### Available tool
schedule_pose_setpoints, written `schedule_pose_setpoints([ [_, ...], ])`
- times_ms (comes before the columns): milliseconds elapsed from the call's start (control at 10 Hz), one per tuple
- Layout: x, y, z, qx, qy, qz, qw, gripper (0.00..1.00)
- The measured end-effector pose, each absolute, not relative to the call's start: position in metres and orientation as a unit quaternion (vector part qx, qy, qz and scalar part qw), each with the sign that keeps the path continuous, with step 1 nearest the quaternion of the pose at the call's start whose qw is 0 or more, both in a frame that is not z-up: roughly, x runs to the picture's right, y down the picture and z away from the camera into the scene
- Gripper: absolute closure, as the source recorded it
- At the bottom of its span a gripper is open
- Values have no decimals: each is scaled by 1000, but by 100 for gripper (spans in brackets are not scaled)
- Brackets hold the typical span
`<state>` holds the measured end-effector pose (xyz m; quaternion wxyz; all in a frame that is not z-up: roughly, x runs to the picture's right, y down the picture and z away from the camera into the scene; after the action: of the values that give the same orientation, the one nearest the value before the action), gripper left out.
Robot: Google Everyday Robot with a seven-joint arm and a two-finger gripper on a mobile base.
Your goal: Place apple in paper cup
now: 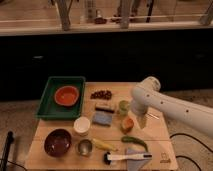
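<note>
The apple (127,124) is a small red-orange fruit lying on the wooden table (160,145), right of centre. The white paper cup (81,125) stands upright and apart from it, to its left near the table's middle. My white arm comes in from the right and bends down over the table. My gripper (142,120) hangs at the arm's end just to the right of the apple, close beside it. It does not touch the apple.
A green tray (50,107) at the back left holds an orange bowl (67,95). Also on the table are a dark bowl (57,141), a metal cup (84,147), a light green cup (123,106), a blue sponge (102,119), a banana (104,145), a green pepper (134,141) and a white-handled brush (127,157).
</note>
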<state>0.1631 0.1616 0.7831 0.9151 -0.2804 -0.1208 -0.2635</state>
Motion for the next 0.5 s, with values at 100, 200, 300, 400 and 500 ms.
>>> schedule_pose_setpoints([
  [100,159,165,781,-275,-139,-278,910,20],
  [200,158,168,779,-267,-160,-304,900,20],
  [300,155,170,779,-265,-176,-317,894,20],
  [400,148,175,780,-266,-202,-344,878,20],
  [500,146,180,781,-270,-214,-361,867,20],
])
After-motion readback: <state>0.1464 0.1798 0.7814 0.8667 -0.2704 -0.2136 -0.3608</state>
